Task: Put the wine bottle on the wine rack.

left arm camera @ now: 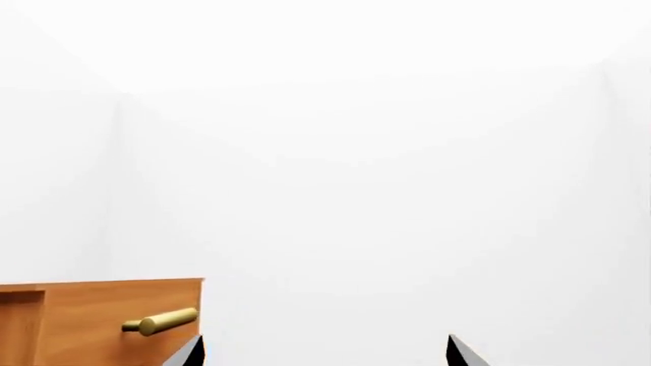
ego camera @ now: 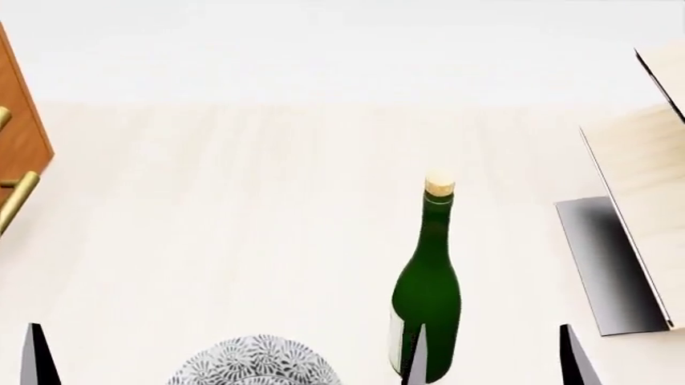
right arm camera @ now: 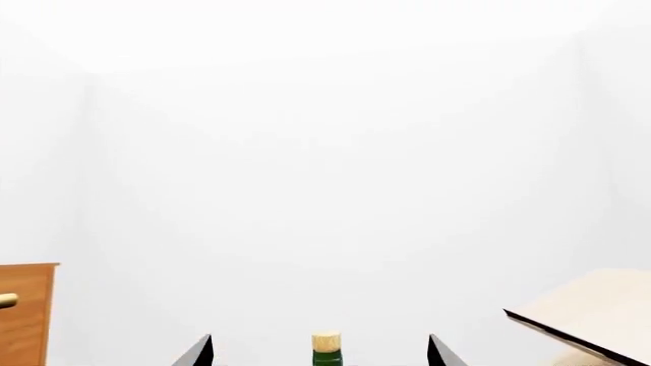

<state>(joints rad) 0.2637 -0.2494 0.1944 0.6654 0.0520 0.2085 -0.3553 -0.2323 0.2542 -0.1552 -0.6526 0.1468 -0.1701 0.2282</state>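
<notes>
The wine bottle (ego camera: 428, 297), dark green with a tan cork, stands upright on the pale table in the head view. Its cork (right arm camera: 325, 342) shows centred between the fingers of my right gripper (right arm camera: 320, 354), which is open and holds nothing. In the head view my right gripper (ego camera: 492, 361) sits low, just right of the bottle, and one of its fingers overlaps the bottle's base. The wine rack (ego camera: 642, 192), slanted light-wood boards on a grey base, stands at the right; a board (right arm camera: 590, 313) of it also shows in the right wrist view. My left gripper (left arm camera: 325, 354) is open and empty.
A brown drawer cabinet (ego camera: 16, 136) with brass handles stands at the left, and its corner (left arm camera: 102, 316) lies well ahead of my left gripper. A grey-patterned bowl (ego camera: 252, 365) sits near the front edge, left of the bottle. One left fingertip (ego camera: 38, 357) shows at the lower left.
</notes>
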